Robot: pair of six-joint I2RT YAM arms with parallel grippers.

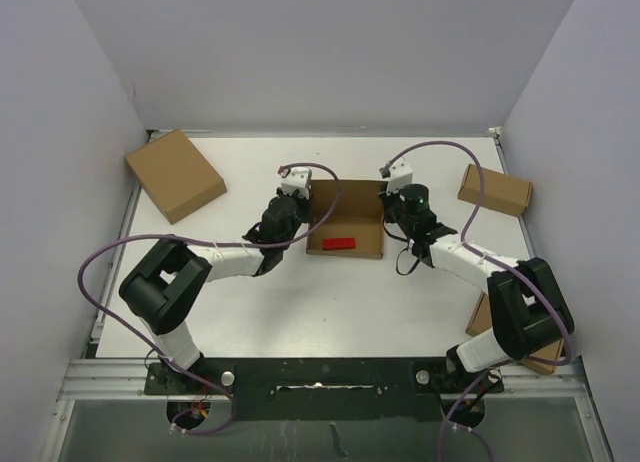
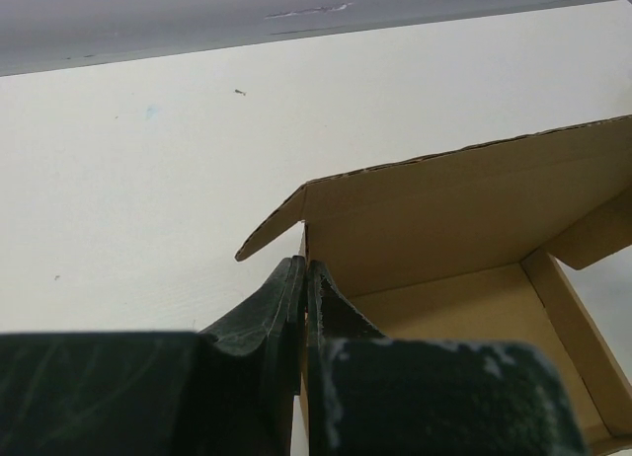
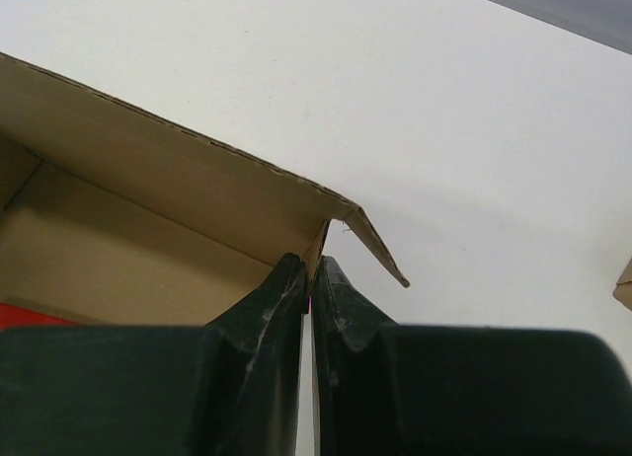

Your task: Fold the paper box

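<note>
An open brown paper box [image 1: 346,220] lies in the middle of the white table with a red object [image 1: 338,244] inside it. Its back wall stands upright. My left gripper [image 1: 300,204] is shut on the box's left side wall [image 2: 304,241], one finger inside and one outside. My right gripper [image 1: 388,204] is shut on the box's right side wall [image 3: 318,247] in the same way. Small corner flaps stick outward past each gripper, in the left wrist view [image 2: 269,229] and the right wrist view [image 3: 377,247].
A closed brown box [image 1: 175,174] lies at the far left. Another folded box [image 1: 495,190] lies at the far right. A third brown box [image 1: 540,354] sits by the right arm's base. Grey walls enclose the table.
</note>
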